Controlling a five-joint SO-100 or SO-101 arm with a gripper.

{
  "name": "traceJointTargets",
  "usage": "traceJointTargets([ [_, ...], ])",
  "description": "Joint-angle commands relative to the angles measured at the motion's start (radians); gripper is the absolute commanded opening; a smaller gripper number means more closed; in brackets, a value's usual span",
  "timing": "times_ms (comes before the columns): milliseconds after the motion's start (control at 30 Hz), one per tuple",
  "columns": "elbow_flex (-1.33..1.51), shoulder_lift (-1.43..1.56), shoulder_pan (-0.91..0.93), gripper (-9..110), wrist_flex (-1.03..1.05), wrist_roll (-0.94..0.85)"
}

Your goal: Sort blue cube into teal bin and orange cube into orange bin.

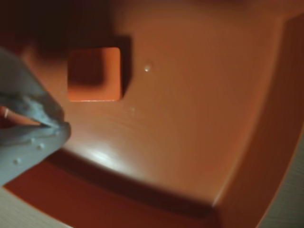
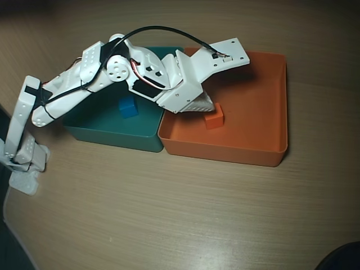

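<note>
2 matte cubes sit sorted: your orange cube (image 2: 214, 118) in the glossy orange bin (image 2: 264, 152), blue cube (image 2: 129, 108) in the teal bin (image 2: 112, 135); your pincer (image 1: 59, 129) looks pinched together, empty.

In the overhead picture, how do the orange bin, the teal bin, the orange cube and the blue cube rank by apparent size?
1. Orange bin: largest.
2. Teal bin: looks smaller, but the arm hides much of it, so unsure.
3. Orange cube and blue cube: alike, smallest.

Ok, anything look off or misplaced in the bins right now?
Nothing stands out. The orange cube sits flat in the orange bin, the blue cube in the teal bin, and the hand is clear of the orange cube.
</note>
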Motion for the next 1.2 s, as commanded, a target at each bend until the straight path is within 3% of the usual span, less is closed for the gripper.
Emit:
traceJointTargets([
  [0,-0.067,0.048,0.008,-5,-0.017,0.008],
  [400,0.015,0.153,0.041,-6,-0.017,-0.008],
  [1167,1.200,1.427,0.288,-6,-0.018,-0.009],
])
